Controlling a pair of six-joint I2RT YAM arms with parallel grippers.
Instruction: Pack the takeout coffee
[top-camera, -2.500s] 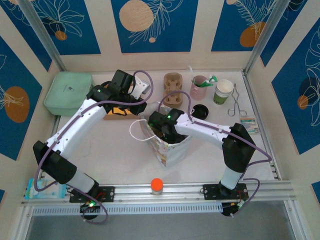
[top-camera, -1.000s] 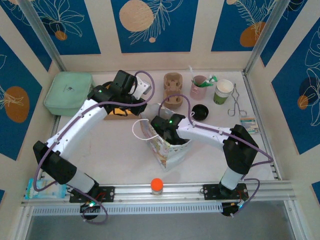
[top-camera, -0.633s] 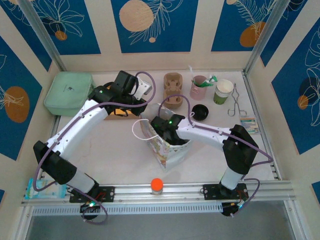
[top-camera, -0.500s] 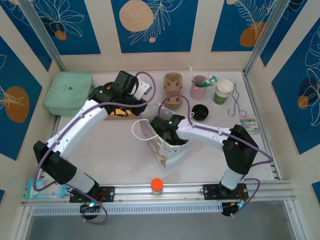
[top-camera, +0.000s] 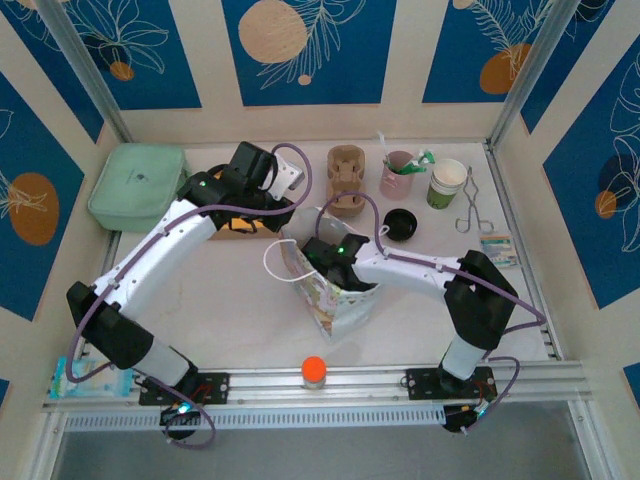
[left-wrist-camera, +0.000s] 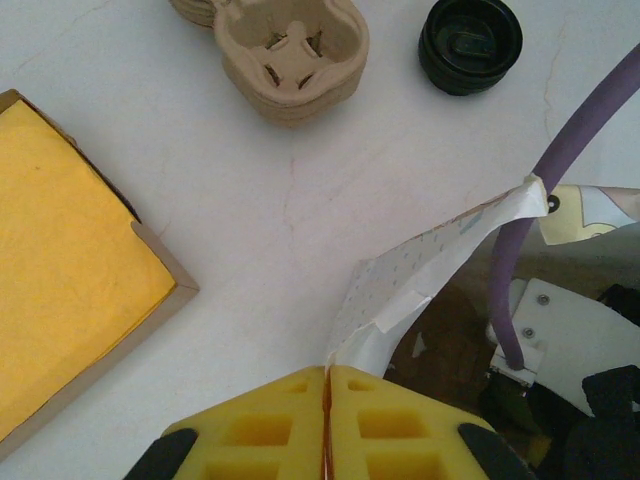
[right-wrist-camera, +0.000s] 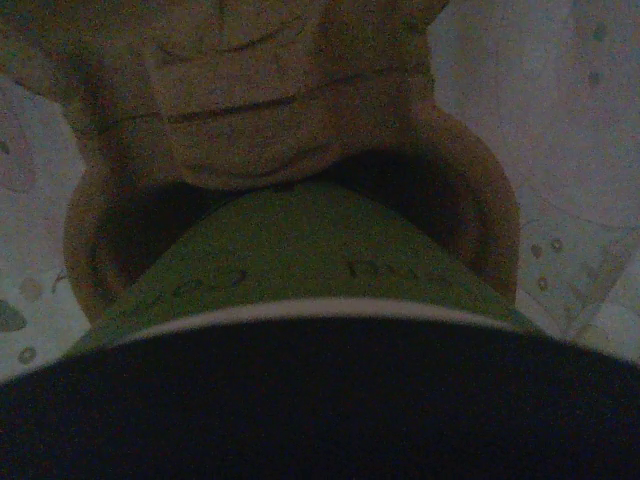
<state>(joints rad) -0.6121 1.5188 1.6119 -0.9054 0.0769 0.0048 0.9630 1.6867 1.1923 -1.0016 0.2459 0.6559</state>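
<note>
With the bag pinched at its rim by the pressed-together left gripper, and the coffee apparently held inside it, mid-worktop, by the wide-set right gripper over a carrier well, an off-centre release could tip it.

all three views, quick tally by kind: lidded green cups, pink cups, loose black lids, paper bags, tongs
lidded green cup: 1
pink cup: 1
loose black lid: 1
paper bag: 1
tongs: 1
total: 5
</note>
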